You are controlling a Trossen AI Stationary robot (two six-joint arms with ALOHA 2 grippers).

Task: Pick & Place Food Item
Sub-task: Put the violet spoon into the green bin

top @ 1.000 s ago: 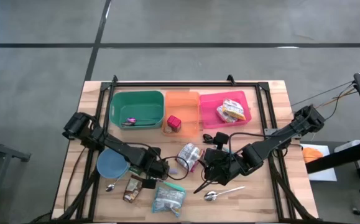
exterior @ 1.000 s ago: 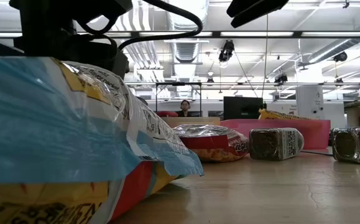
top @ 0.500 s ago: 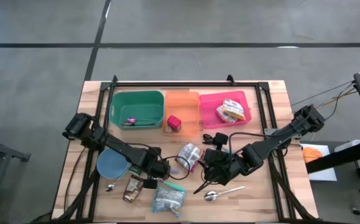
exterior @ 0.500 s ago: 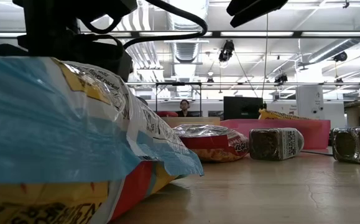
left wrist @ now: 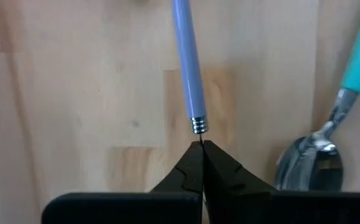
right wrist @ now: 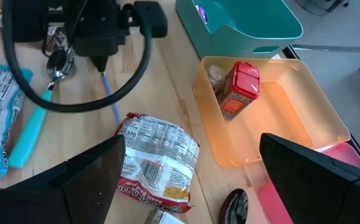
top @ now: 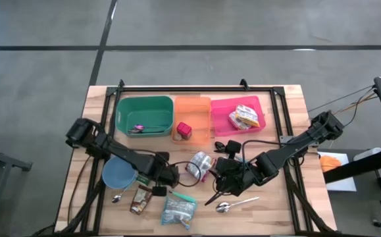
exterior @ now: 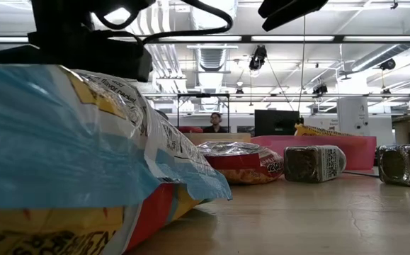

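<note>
left gripper (left wrist: 202, 146), fingers pressed together on a thin metal neck, sits at the tip of the lilac stick (left wrist: 186, 65), seemingly a utensil handle, running straight away; right gripper (top: 218, 187) waits spread

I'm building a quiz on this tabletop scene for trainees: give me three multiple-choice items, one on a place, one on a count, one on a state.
1. Where is the red spice jar?
A. orange bin
B. green bin
C. bare table

2. How many bins stand in the row at the table's far edge?
A. two
B. three
C. four

3. How do the left claw's fingers stand?
A. wide apart
B. shut on a snack bag
C. shut, tips at the end of the blue-handled utensil

Answers: 1 A, the high view shows the jar inside orange walls. 2 B, green, orange and pink bin. 3 C, the left wrist view shows the fingers pressed together.
</note>
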